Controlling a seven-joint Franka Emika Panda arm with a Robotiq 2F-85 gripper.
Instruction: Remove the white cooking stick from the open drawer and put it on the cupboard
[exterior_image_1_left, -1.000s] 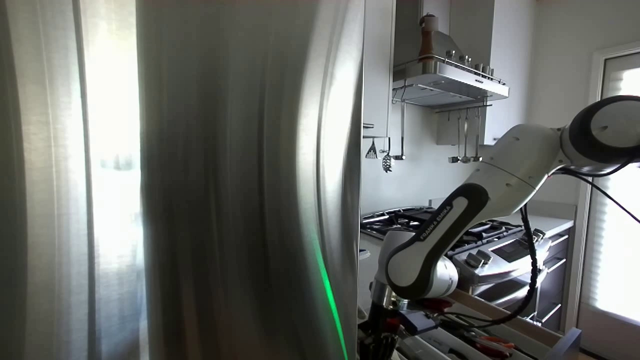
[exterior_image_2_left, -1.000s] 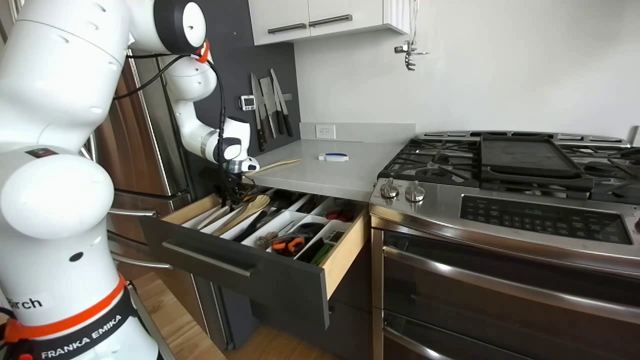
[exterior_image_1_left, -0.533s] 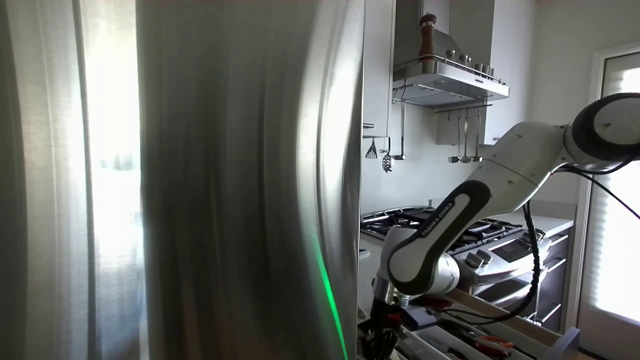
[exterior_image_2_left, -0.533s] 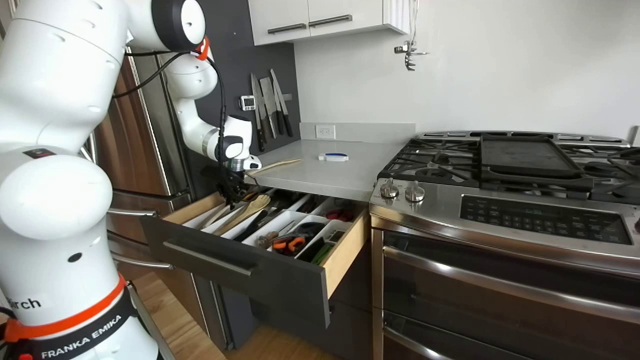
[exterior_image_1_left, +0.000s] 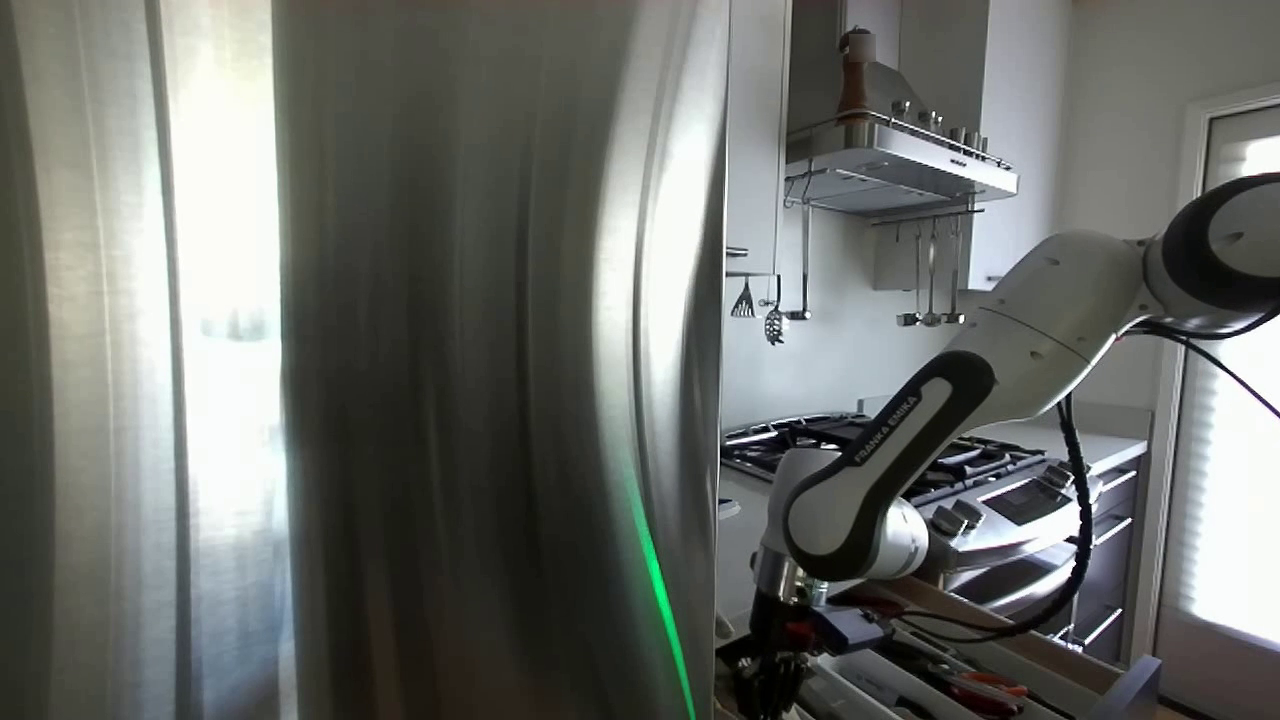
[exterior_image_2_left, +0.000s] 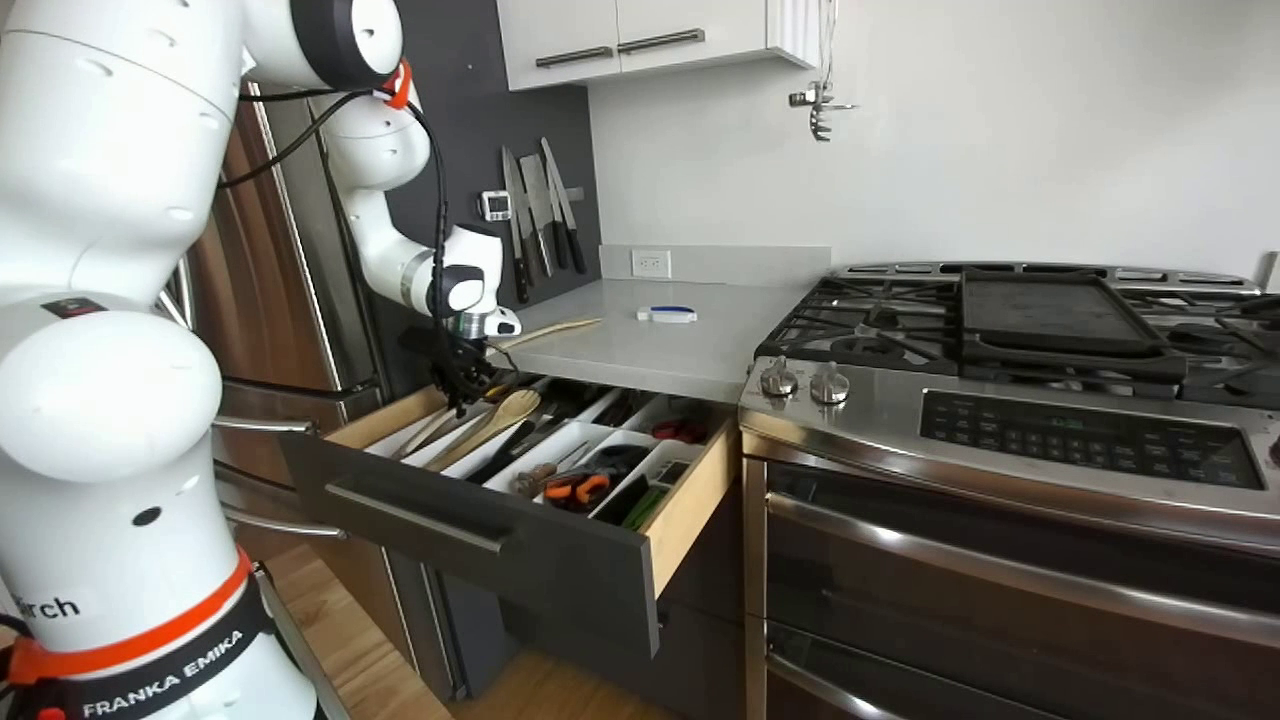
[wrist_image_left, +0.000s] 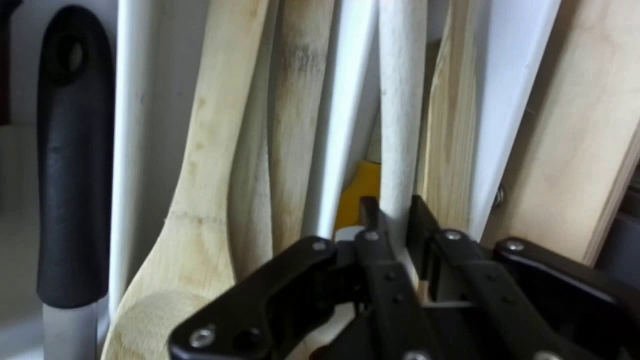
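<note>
We see the hand low over the open drawer, its two dark fingertips pinching the white stick from both sides. The stick runs lengthwise away from the hand, along a narrow compartment; we cannot tell whether it is clear of the bottom. Beside it, in that same compartment, we find a wooden stick, and a yellow piece shows between the white stick and the white divider. Across the divider we see a wooden spoon with pale wooden utensils close alongside, and farther over, a black handle.

In an exterior view the drawer stands pulled out beneath the table, with a tool with orange handles inside. The table carries a long wooden utensil and, well apart from it, a small white-and-blue thing. The stove is just beside the drawer. In both exterior views the arm reaches down to the drawer; there the hand is too dark for us to make out its grip.
</note>
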